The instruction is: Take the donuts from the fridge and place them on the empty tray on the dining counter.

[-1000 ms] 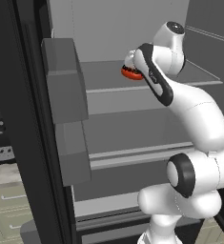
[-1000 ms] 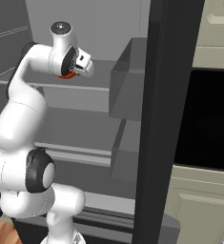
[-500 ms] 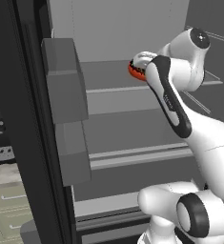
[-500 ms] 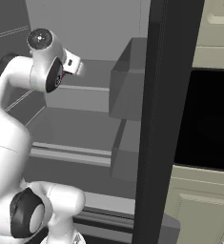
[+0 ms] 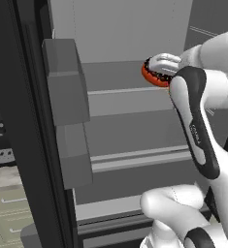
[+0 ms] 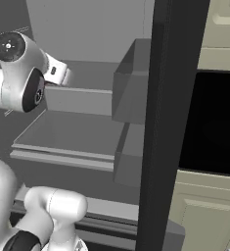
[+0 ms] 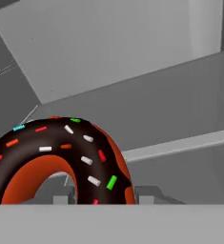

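Observation:
One donut [image 5: 153, 77] with orange-red sides and dark sprinkled icing hangs above the upper shelf inside the open fridge [image 5: 115, 29]. My gripper [image 5: 156, 72] is shut on it. In the hand view the donut [image 7: 85, 147] stands on edge between the two fingertips [image 7: 147, 193], close to the lens. Behind it lie the grey shelf and back wall of the fridge [image 7: 132, 57]. The empty tray and the dining counter are out of view.
The open left door with its grey bins [image 5: 62, 97] stands close on the left, and the right door with bins [image 6: 131, 88] on the right. A black built-in oven [image 6: 209, 122] and pale drawers [image 5: 8, 213] flank the fridge. My own arm [image 5: 198, 126] crosses the opening.
The arm has swung and its elbow sits lower in both base views. The donut in the gripper has shifted outward toward the fridge opening over the upper shelf. The fridge has not moved.

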{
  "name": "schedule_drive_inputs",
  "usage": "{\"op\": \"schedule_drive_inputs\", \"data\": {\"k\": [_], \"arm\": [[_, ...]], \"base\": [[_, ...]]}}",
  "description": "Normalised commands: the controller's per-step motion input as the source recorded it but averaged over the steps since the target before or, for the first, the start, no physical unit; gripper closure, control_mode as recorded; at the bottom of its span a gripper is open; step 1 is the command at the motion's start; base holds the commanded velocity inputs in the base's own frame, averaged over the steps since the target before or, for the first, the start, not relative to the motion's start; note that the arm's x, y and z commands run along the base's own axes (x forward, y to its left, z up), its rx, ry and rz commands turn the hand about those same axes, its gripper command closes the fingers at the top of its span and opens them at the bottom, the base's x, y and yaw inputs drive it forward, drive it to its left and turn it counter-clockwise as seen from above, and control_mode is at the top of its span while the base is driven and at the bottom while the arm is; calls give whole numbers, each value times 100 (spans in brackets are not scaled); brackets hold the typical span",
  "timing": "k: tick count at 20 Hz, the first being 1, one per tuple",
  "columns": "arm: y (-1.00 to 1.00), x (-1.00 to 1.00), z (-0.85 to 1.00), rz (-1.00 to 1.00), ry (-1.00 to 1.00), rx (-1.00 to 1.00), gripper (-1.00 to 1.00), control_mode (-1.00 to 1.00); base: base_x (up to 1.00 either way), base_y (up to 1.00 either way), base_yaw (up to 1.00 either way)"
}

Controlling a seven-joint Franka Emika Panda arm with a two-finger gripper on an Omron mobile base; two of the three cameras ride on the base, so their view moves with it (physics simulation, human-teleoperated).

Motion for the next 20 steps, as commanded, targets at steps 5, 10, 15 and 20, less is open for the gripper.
{"op": "schedule_drive_inputs", "data": {"k": [5,10,15,20], "arm": [[-5,-100,-8,0,-31,-5,100,-100],[-8,-100,1,-3,8,0,100,-100],[-20,-100,2,-5,0,0,100,-100],[-17,-94,3,-7,1,0,100,-100]], "base": [[0,0,0],[0,0,0],[0,0,0],[0,0,0]]}}
